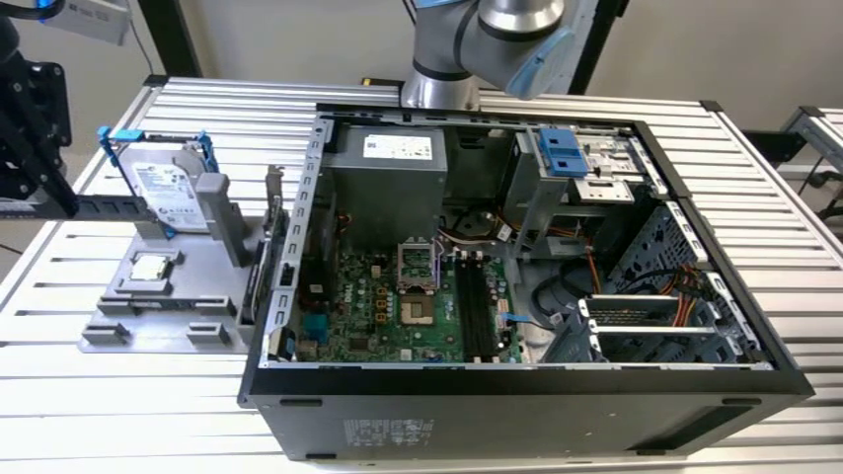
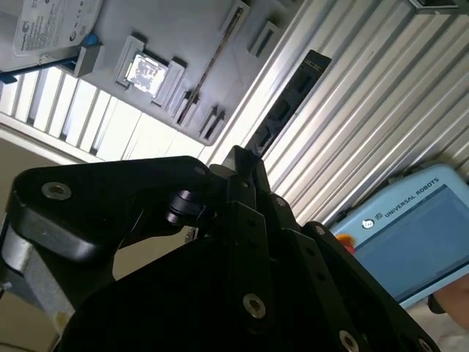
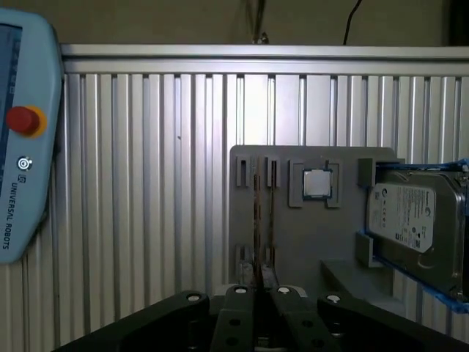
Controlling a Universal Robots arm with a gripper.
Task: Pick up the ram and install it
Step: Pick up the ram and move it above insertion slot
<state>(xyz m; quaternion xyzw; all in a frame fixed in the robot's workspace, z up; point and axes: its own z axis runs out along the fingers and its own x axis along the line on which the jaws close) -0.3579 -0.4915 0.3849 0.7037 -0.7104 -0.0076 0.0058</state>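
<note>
My gripper is clenched on the ram, the fingers pinched tight against the thin stick. In the second wrist view the ram shows its dark chips and reaches out from my fingertips over the slatted table. In the first wrist view it runs edge-on away from the fingertips, above the grey fixture. There the processor chip sits in its recess between the ram's line and the hard drive in its blue frame.

In the exterior view I hold the ram level in the air at about nine o'clock from the open computer case, crossing in front of the hard drive. The motherboard's black slots lie inside the case at about three o'clock from the ram, well apart from it. A blue teach pendant rests on the table, apart from the fixture.
</note>
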